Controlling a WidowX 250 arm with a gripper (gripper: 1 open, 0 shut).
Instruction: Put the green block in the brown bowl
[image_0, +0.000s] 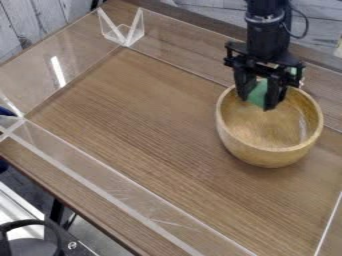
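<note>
Hanging over the far side of the brown bowl (271, 127), your gripper (262, 97) pointed straight down, and its black fingers (281, 88) were clamped tight on the green block (255, 93). So yeah, you had the block firmly pinched, no doubt about that. The block sat between the fingers, standing more or less upright, with its lower end showing just above the bowl's inside. It looked like it was still up in the air and not resting on the bowl's bottom, though from this one angle I couldn't tell for sure whether it brushed the rim.

The bowl itself sat on the wooden table (134, 130), toward the right side, close to the right edge of the clear plastic wall (40, 135) that ran round the tabletop. Your arm (269, 25) came down from the top of the picture, dark and upright. A small clear plastic piece (120, 28) stood in the far left corner, well apart from the bowl and the gripper.
</note>
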